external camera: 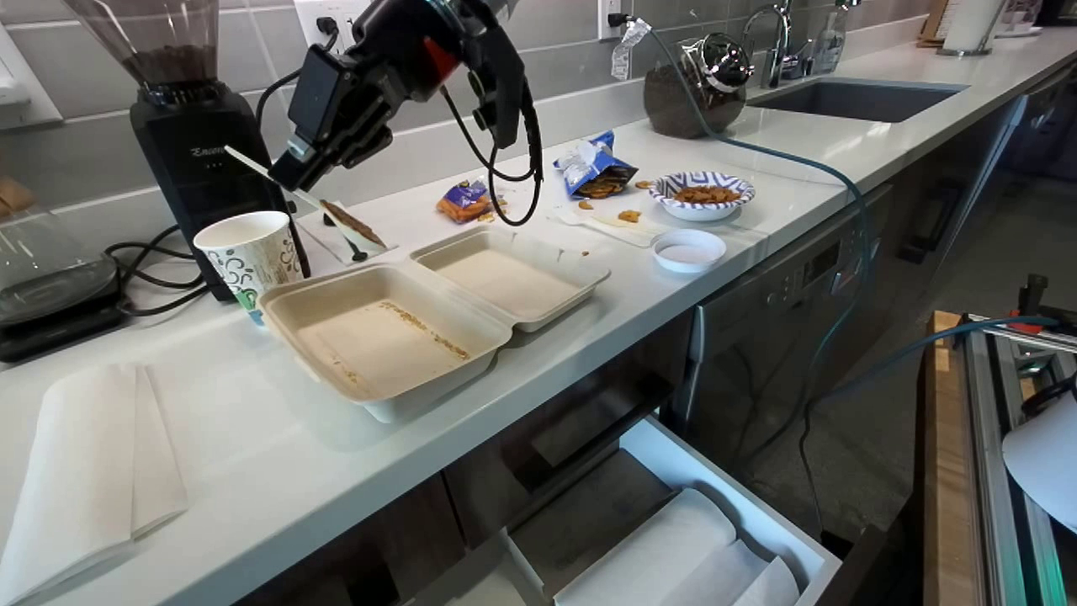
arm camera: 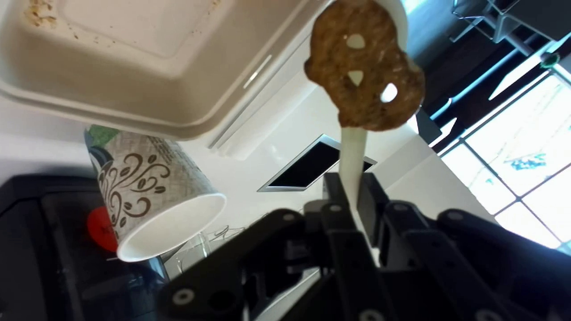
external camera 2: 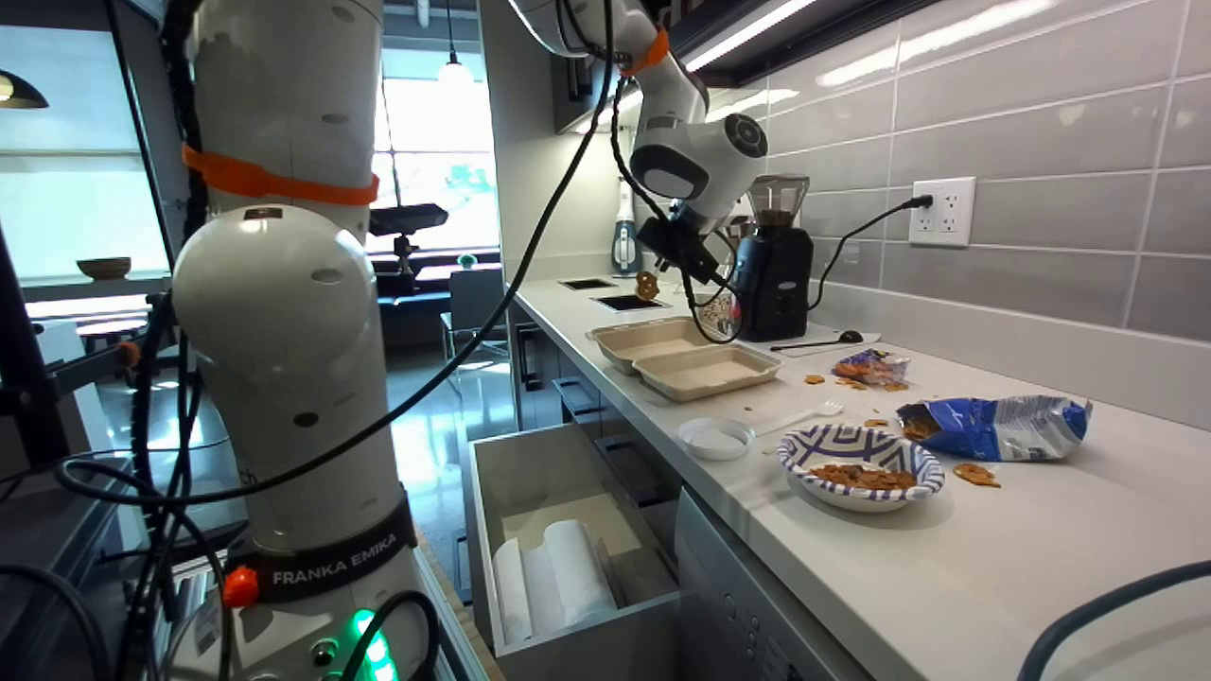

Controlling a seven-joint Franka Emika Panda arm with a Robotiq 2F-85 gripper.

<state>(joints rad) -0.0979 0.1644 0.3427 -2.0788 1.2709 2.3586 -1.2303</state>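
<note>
One thin brown pretzel crisp (arm camera: 368, 89) on a sloping white plastic utensil (arm camera: 352, 151), raised near the beige fibre clamshell box (external camera: 362, 341) | black pincer (arm camera: 352, 185) closed on the utensil | my worry: steeper tilt, or bumping the swirl-patterned paper cup (arm camera: 138, 183), could shed the crisp

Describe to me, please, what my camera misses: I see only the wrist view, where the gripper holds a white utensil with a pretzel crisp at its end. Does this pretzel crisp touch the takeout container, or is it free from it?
Observer: It is free: in both exterior views, a gap shows between the pretzel crisp and the takeout container.
Operator: Thank you. And is something standing open lower down, which my view does not include?
Observer: Yes, in both exterior views, a drawer is pulled out below the counter.
</note>
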